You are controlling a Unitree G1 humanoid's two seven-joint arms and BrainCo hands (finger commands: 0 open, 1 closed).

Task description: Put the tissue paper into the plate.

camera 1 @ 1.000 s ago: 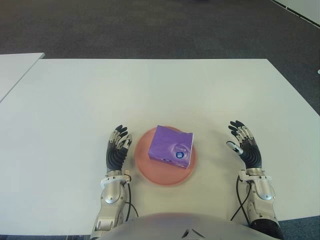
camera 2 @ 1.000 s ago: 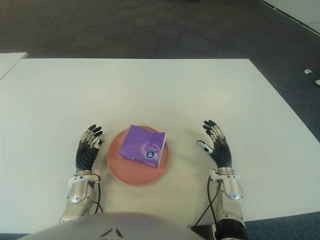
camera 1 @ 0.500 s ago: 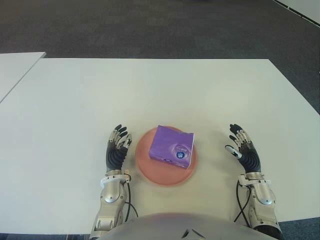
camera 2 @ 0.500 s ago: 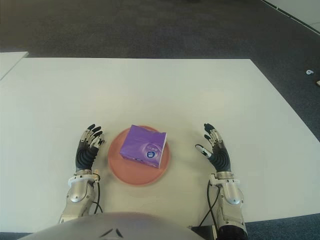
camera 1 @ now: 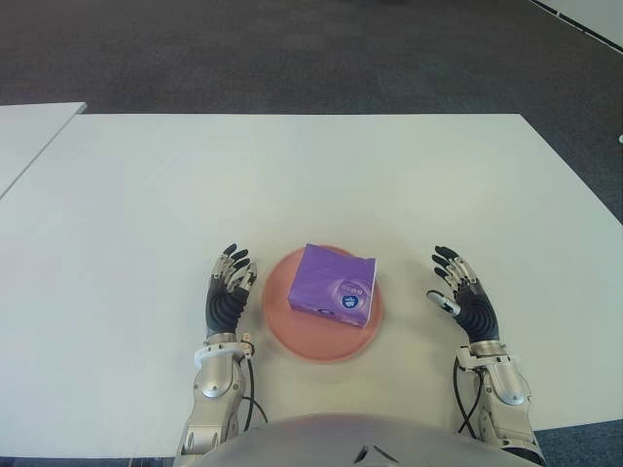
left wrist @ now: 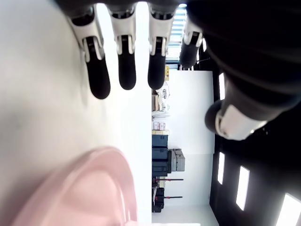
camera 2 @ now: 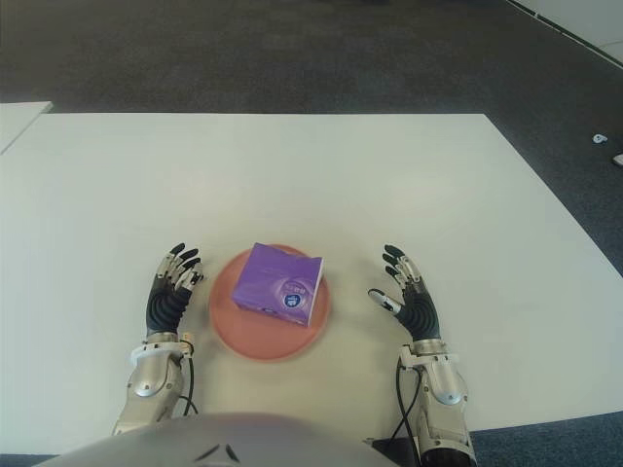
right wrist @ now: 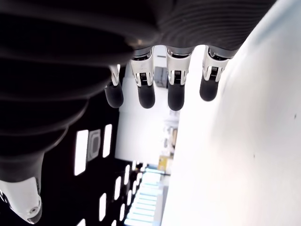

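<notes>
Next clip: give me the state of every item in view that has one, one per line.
tissue paper pack: lying flat in the plate, not held by either hand
plate: upright on the white table, holding the tissue paper pack
left hand: fingers open, holds nothing, to the left of the plate
right hand: fingers open, holds nothing, to the right of the plate

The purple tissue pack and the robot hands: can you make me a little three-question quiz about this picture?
1. True or false: the purple tissue pack lies in the pink plate.
2. Which hand holds the pack? A) left hand B) right hand C) neither
3. Fill in: the plate sits on the white ____.

Key: 1. True. 2. C, both hands have open fingers, one on each side of the plate. 3. table.
</notes>
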